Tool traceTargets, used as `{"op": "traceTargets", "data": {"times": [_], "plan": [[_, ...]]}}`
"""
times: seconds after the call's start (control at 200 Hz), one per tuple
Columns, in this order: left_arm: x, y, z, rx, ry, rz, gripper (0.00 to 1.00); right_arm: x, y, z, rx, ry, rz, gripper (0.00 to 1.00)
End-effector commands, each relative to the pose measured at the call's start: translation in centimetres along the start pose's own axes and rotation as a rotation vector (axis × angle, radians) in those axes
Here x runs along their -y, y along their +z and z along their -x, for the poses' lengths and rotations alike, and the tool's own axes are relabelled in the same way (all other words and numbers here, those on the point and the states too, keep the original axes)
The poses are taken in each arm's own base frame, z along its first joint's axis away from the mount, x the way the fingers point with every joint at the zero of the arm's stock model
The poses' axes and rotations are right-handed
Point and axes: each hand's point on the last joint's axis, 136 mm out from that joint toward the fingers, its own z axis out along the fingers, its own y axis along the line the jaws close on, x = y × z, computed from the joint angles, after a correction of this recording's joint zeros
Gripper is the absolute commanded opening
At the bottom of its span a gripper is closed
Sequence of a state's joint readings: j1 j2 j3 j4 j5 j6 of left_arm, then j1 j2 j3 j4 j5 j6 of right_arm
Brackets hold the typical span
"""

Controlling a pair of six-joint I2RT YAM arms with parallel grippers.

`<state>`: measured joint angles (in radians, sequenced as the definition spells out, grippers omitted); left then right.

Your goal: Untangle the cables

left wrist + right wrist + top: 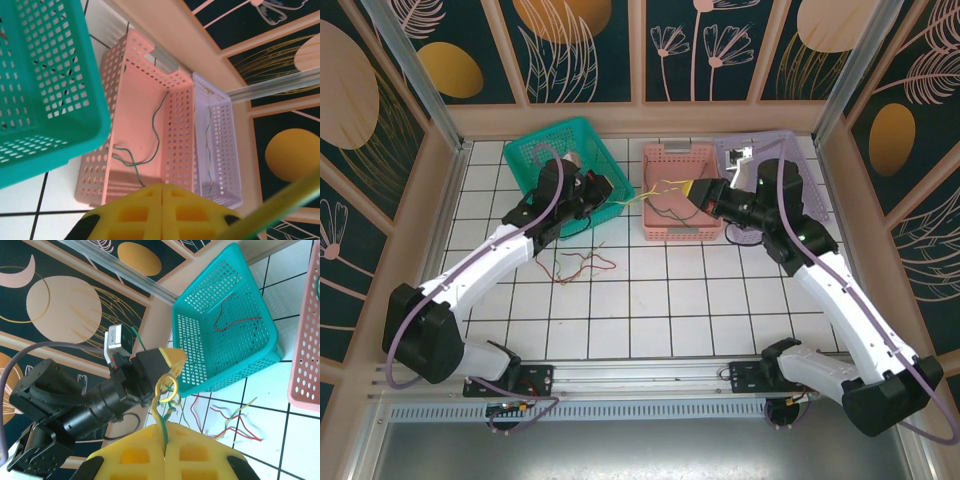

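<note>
Left gripper: we are seeing the left gripper (162, 207) with its yellow pads pressed together, and we are reading it as pinching the green cable (280, 204) running off its tip.
Right gripper: the right gripper (165, 452) is nipping the yellow cable (164, 432), which is rising out of the seam between its pads.
Span: in the top view, we are finding a thin strand hanging in the air between the two grippers, from the teal basket (545, 150) across to the pink basket (665, 152).
Knot: yellow is looping around green just below the left gripper's tip.
Other cables: a loose bundle (582, 268) is lying on the tiles near the teal basket, and a red cable (240, 321) is lying inside that basket.
Handling: we are judging these wires light, limp and slick. They are unlikely to hold a shape, and hard pulling risks tightening the loop.
Hold: we are favouring grips close beside the loop, one on each colour.
</note>
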<state>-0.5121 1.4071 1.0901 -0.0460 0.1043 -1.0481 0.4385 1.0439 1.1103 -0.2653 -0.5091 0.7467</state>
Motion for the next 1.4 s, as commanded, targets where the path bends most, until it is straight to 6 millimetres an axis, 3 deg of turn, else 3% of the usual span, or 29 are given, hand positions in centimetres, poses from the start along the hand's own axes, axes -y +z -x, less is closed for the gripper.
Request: {"op": "traceTargets", "data": {"times": [0.0, 0.19, 0.27, 0.35, 0.571, 0.726, 0.851, 0.951, 0.976, 1.071, 1.101, 1.156, 1.191, 1.286, 1.396], "plan": [[1.4, -1.1, 2.1, 0.076, 0.044, -0.03, 0.0, -1.5, -1.5, 0.7, 0.02, -0.007, 0.059, 0.0], [1.7, -1.0, 3.4, 0.104, 0.045, -0.036, 0.0, -1.4, -1.8, -0.5, -0.013, -0.044, 0.076, 0.0], [2.2, -0.9, 3.3, 0.09, 0.047, -0.049, 0.0, -1.2, -1.9, -0.1, 0.016, -0.052, 0.067, 0.0], [2.5, -0.6, 2.3, 0.038, 0.027, -0.083, 0.0, -1.9, -2.0, 1.9, 0.108, -0.071, 0.095, 0.0], [2.2, -0.4, -3.1, -0.107, -0.051, -0.121, 0.0, -4.3, -1.4, 9.6, 0.4, -0.12, 0.173, 0.0], [1.9, -1.0, -4.7, -0.125, -0.159, -0.161, 0.0, -4.3, -1.6, 14.1, 0.56, -0.096, 0.224, 0.0], [3.9, -0.8, -5.9, -0.164, -0.165, -0.212, 0.0, -4.0, -0.5, 15.6, 0.577, -0.097, 0.237, 0.0], [4.1, -0.3, -8.0, -0.224, -0.158, -0.21, 0.0, -3.3, 0.6, 15.9, 0.556, -0.126, 0.2, 0.0], [5.1, -0.5, -7.6, -0.223, -0.152, -0.229, 0.0, -3.1, 0.8, 15.9, 0.543, -0.138, 0.185, 0.0], [4.6, -1.2, -7.1, -0.193, -0.137, -0.185, 0.0, -2.8, 1.3, 15.6, 0.484, -0.203, 0.144, 0.0], [4.7, -1.6, -6.4, -0.17, -0.129, -0.175, 0.12, -2.7, 1.3, 15.4, 0.463, -0.226, 0.128, 0.0], [5.3, -2.4, -5.3, -0.138, -0.125, -0.168, 0.47, -2.8, 1.4, 14.8, 0.42, -0.293, 0.1, 0.0], [6.1, -3.2, -4.5, -0.118, -0.122, -0.176, 0.57, -2.7, 1.5, 14.3, 0.389, -0.326, 0.081, 0.0], [8.5, -5.4, -2.1, -0.057, -0.113, -0.195, 0.69, -2.7, 1.2, 13.3, 0.334, -0.408, 0.051, 0.0], [11.7, -8.4, 0.7, 0.008, -0.137, -0.25, 0.71, -2.0, 0.8, 12.6, 0.317, -0.464, -0.006, 0.0]]}}
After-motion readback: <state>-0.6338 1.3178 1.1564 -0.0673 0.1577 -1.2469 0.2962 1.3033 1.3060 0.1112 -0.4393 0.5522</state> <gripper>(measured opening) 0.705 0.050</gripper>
